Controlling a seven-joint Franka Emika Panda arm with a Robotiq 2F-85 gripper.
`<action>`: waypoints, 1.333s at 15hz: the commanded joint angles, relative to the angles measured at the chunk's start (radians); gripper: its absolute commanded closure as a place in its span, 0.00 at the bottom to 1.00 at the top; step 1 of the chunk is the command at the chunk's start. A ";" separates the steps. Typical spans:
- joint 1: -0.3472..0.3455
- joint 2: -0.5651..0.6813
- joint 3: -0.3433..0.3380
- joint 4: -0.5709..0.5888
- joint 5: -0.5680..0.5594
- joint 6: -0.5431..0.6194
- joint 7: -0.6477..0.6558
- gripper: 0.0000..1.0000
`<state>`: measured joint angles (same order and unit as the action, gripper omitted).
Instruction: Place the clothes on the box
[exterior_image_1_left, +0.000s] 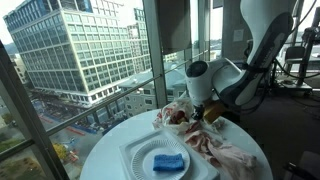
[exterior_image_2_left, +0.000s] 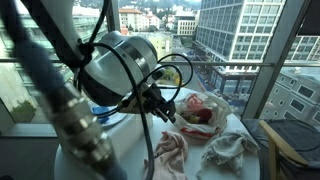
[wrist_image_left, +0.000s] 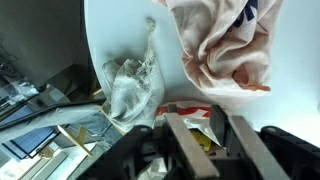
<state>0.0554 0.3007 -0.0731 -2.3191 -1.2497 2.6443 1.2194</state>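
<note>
Nearest on the round white worktop (exterior_image_1_left: 105, 150) sits a white square tray (exterior_image_1_left: 140, 158) holding a blue sponge (exterior_image_1_left: 168, 162). Neither is part of the job. Just beside the tray a crumpled pale pink cloth (exterior_image_1_left: 225, 152) lies spread toward the rim. In an exterior view a second whitish rumpled cloth (exterior_image_2_left: 170, 150) lies close to the edge.

Behind these the gripper (exterior_image_1_left: 203, 108) hangs low over the worktop, right next to a crumpled white and red plastic bag (exterior_image_1_left: 177, 116) that seems to have some fabric at it already; its exact shape is hard to read. The wrist view is blurred: the fingers look only narrowly parted, with something yellow-red between them, and I cannot tell whether they hold anything.

The clothes are loose and lie near the rim, so a shallow pinch on a single fold could let the cloth trail and slide off the edge. With the gripper so near the bag, a sideways sweep could shove the bag. A draped cloth might also slip back off it.
</note>
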 joint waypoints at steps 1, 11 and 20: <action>-0.005 0.010 -0.027 -0.007 -0.062 0.004 0.079 0.30; -0.120 0.046 -0.007 -0.156 0.221 0.097 -0.130 0.00; -0.133 0.073 -0.005 -0.170 0.250 0.096 -0.173 0.00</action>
<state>-0.0698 0.3776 -0.0902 -2.4868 -1.0200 2.7401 1.0789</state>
